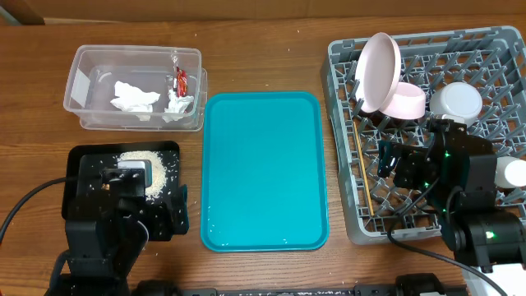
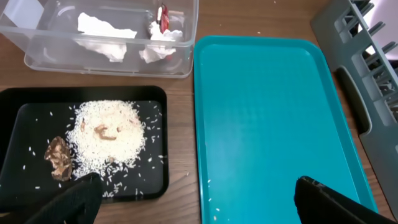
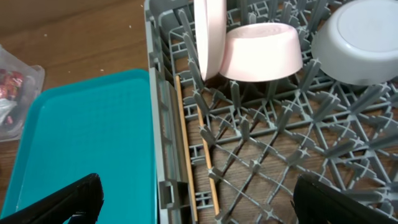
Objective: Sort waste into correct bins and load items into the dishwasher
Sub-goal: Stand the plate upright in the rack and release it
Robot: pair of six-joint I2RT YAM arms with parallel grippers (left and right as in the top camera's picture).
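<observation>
The clear tub (image 1: 90, 115) at the back left holds crumpled white tissue (image 2: 102, 28) and a red wrapper (image 2: 163, 15). The black tray (image 2: 18, 99) holds white rice (image 2: 109, 134) and a brown lump (image 2: 59, 158). The grey dish rack (image 1: 493, 49) on the right holds an upright plate (image 1: 380, 70), a pale bowl (image 1: 404, 102), a grey-white bowl (image 1: 456, 103) and chopsticks (image 3: 186, 149) lying along its left side. My left gripper (image 2: 199, 205) is open and empty over the gap between the black tray and the teal tray. My right gripper (image 3: 199, 202) is open and empty above the rack's left edge.
A large teal tray (image 1: 263, 168) lies in the middle between the bins and the rack, with a few rice grains at its near left edge. A small white cup (image 1: 513, 173) shows at the rack's right edge. The table is brown wood.
</observation>
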